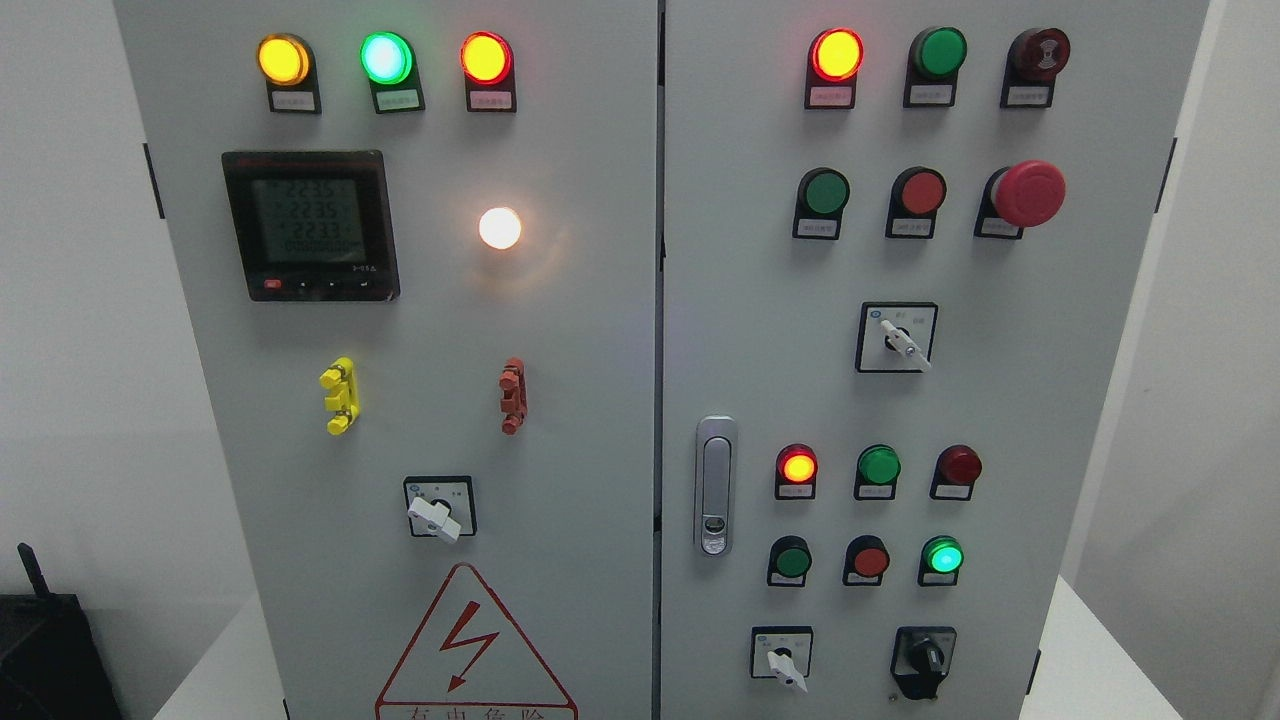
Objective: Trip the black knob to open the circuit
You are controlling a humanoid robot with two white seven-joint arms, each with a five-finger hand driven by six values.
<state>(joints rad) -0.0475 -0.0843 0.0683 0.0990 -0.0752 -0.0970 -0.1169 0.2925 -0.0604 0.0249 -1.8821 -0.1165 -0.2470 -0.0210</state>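
The black knob point(925, 658) sits at the lower right of the grey control cabinet's right door point(1040, 420), on a black square plate, its handle pointing roughly straight down. To its left is a white-handled rotary switch point(783, 663). Neither of my hands nor any arm shows in the head view.
The left door point(590, 420) carries a lit digital meter point(310, 225), lit indicator lamps, yellow point(339, 396) and red point(512, 396) clips, a white selector point(436, 514) and a warning triangle point(472, 648). The right door holds a red emergency mushroom button point(1027, 193), a latch handle point(714, 486) and several pushbuttons. A black device point(45, 650) stands lower left.
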